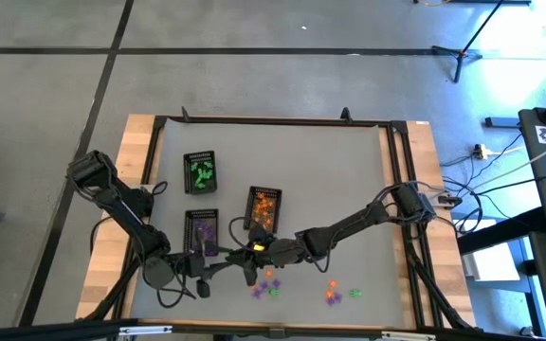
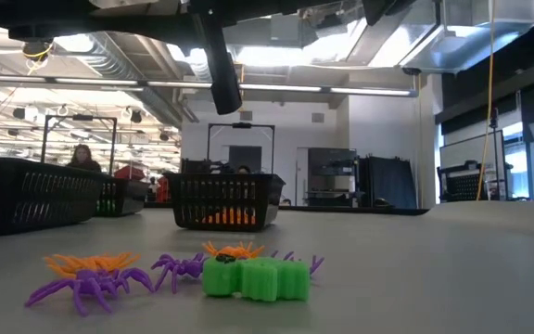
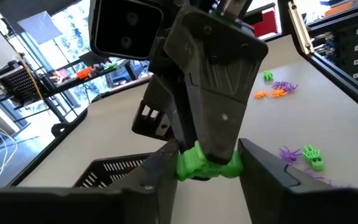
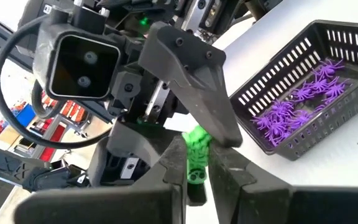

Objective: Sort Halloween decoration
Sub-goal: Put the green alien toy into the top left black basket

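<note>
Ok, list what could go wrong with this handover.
1. The right claw grips the green trinket with the left claw around it too; a badly timed release could drop it.
2. The purple tray lies close by, so a dropped piece might land in the wrong tray.

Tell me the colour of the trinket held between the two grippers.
Bright green trinket; clearest in the left wrist view.
</note>
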Controlling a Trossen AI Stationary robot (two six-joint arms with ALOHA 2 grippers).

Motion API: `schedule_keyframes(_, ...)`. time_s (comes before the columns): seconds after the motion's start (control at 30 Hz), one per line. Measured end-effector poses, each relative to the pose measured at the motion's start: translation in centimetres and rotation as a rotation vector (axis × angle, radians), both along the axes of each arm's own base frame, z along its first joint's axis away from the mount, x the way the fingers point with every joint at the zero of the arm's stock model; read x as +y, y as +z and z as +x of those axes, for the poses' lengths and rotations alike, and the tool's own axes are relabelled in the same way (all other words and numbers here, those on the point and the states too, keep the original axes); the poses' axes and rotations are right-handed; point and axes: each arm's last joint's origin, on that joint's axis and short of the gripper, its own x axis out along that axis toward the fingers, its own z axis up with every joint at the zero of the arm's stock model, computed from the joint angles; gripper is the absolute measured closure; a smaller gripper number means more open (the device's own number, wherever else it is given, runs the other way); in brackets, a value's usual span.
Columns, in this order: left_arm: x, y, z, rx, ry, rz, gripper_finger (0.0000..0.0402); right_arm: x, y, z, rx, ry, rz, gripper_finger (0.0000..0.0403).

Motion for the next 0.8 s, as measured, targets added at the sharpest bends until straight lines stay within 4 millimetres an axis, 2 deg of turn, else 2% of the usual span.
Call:
schedule_keyframes(0.2, -0.01, -0.01, -0.01, 0.001, 0.000, 0.001, 0.0300, 0.01, 0.04, -0.02, 0.003, 0.000, 0.001, 0.0360)
schedule_keyframes(0.6, -0.12, -0.01, -0.12, 0.002, -0.011, 0.000, 0.0306, 0.06, -0.01, -0.02, 0.012, 0.032, 0.010, 0.0358)
schedule_keyframes(0.7, -0.20, 0.00, -0.23, -0.001, -0.007, 0.002, 0.0307, 0.07, 0.01, -0.01, 0.012, 0.047, 0.011, 0.0336)
schedule_keyframes(0.8, -0.26, 0.00, -0.34, -0.003, -0.002, 0.006, 0.0307, 0.07, -0.05, -0.01, 0.019, 0.064, 0.014, 0.0296)
